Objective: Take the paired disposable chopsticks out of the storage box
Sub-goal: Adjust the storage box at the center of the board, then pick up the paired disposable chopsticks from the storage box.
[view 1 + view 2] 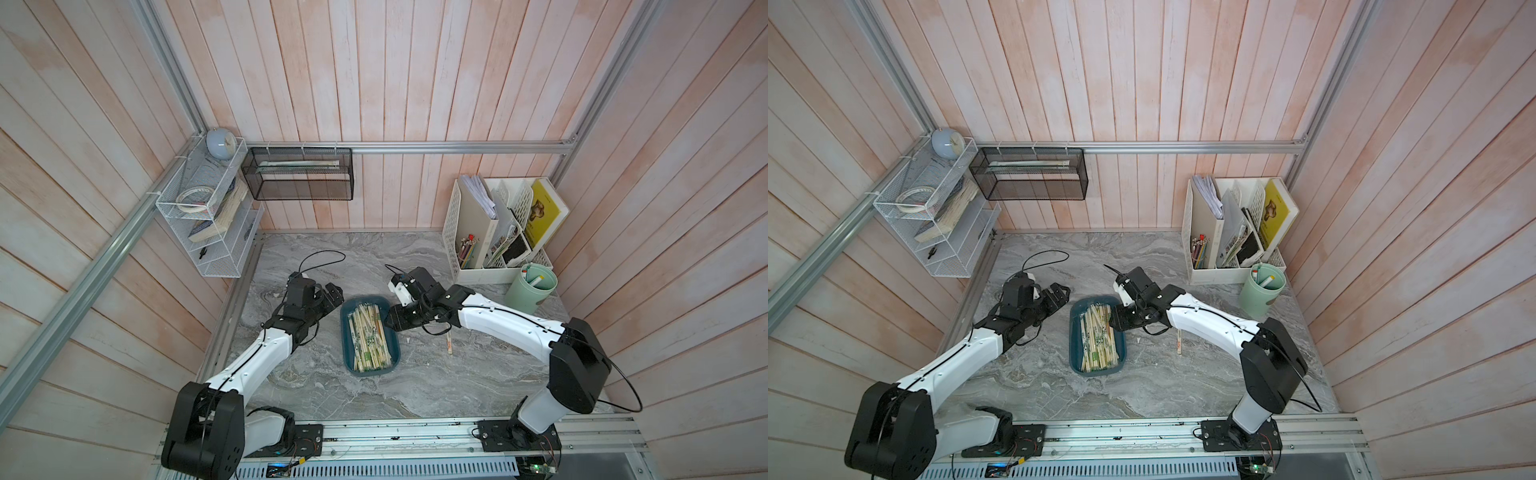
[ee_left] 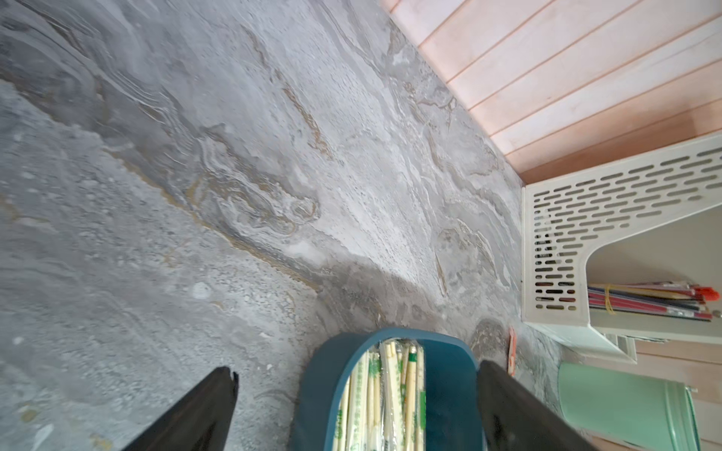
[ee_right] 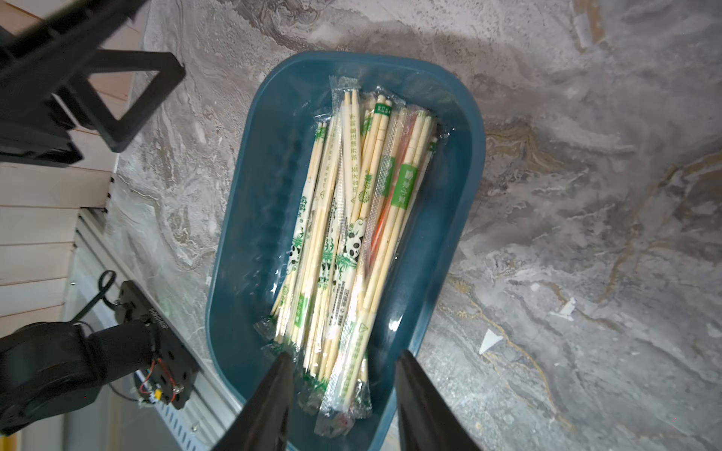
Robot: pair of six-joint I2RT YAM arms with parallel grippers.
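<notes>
Note: both your wrist views resolve the paired disposable chopsticks (image 3: 344, 218), sleeved and piled lengthwise in the storage box (image 3: 242, 218). Both top views place that box mid-table (image 1: 316, 386) between the arms and add one loose pair (image 1: 449, 344) lying under the right arm. Right gripper (image 3: 342, 353): fingers part-spread astride the sleeve ends, both fingertips still above them, nothing clamped. Left gripper (image 2: 353, 367): spread wide, empty, beside the box.
</notes>
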